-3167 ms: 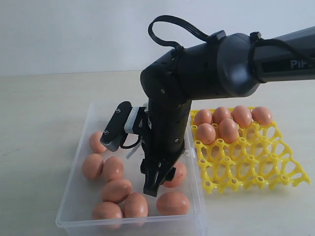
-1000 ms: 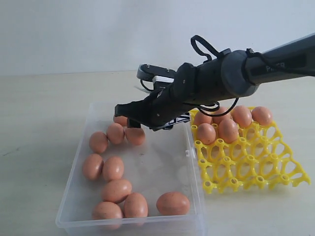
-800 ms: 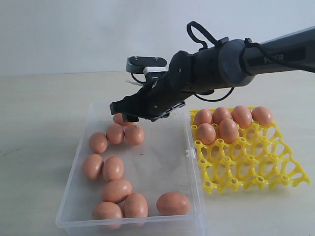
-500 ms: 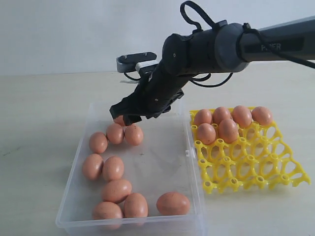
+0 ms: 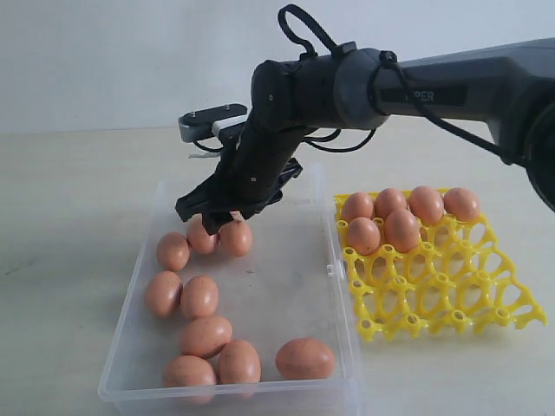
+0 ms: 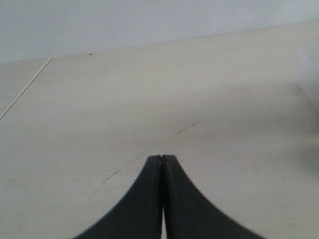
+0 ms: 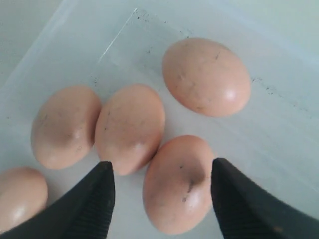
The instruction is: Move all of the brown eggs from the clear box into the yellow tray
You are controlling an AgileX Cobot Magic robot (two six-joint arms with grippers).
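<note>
right tool (image 7: 162, 168) spread wide, holding nothing, hovering over the cluster of brown eggs (image 7: 177, 184) in the far-left corner of the clear box (image 5: 344, 260); one egg sits right below the gap between its fingers. More eggs along the box's left and near sides, six in the yellow tray (image 5: 451, 299) just right of it. left tool (image 6: 161, 167) pressed together above the bench (image 6: 149, 99).

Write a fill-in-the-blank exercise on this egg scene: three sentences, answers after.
1. The yellow tray holds ___ of the brown eggs.
2. The right gripper hangs ___ above eggs in the clear box, holding nothing.
3. The left gripper, above the table, is ___, its jaws touching.
Missing words: six; open; shut.
</note>
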